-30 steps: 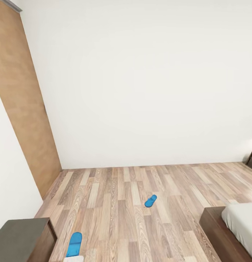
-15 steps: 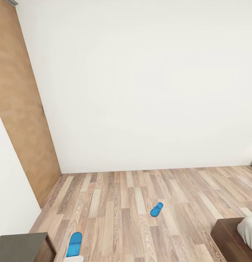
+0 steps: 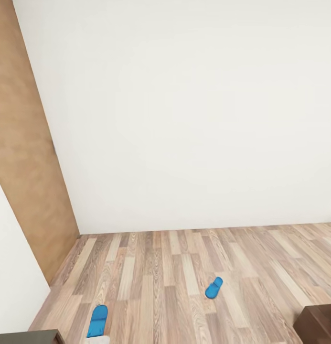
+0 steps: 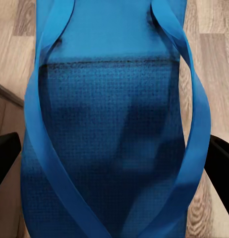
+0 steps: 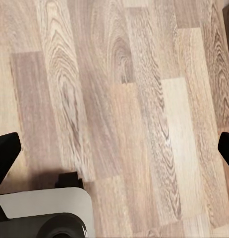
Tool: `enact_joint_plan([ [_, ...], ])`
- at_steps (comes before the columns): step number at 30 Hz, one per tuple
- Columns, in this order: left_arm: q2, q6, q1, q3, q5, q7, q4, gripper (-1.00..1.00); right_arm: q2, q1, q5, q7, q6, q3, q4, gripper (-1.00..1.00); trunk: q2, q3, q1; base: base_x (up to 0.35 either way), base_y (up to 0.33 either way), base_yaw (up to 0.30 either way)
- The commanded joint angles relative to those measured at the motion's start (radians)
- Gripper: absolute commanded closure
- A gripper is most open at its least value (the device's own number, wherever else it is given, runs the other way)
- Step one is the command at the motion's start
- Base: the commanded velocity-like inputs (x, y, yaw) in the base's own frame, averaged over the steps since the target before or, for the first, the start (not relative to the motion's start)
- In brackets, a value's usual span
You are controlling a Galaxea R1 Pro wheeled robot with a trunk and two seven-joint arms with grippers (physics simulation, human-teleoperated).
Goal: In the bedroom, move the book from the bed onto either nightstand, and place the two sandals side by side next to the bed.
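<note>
On the wood-plank floor (image 3: 151, 286), one blue sandal (image 3: 214, 287) lies alone in the open, near the dark bed corner (image 3: 318, 322). The other sandal (image 4: 114, 129) sits between the left tool's (image 4: 114, 148) fingers, seemingly held. The right tool (image 5: 114, 148) hangs wide and empty over bare planks. The held sandal's straps look soft; a loose pinch could let it slip during travel.

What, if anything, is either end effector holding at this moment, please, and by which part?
The left end effector holds a blue sandal, its fingers at the two long edges of the sole. The right end effector is open over bare wood floor, holding nothing.
</note>
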Motion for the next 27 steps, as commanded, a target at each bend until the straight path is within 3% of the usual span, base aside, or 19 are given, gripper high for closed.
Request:
enact_joint_plan([
  [1, 0.0, -0.003, -0.001, -0.009, 0.008, 0.004, 0.0, 1.0, 0.0, -0.001, -0.004, -0.004, -0.003, 0.004, 0.001, -1.0, -0.001, -0.001, 0.001, 0.314, 0.16, 0.0],
  [12, 0.0, -0.003, -0.001, -0.009, 0.007, 0.004, 0.0, 1.0, 0.0, -0.001, -0.004, -0.004, -0.003, 0.004, 0.001, -1.0, -0.001, -0.001, 0.001, 0.314, 0.156, -0.028],
  [27, 0.0, -0.003, -0.001, -0.009, 0.007, 0.004, 0.0, 1.0, 0.0, 0.0, -0.004, -0.005, -0.003, 0.004, 0.001, -1.0, -0.001, -0.001, 0.001, 0.314, 0.148, -0.186],
])
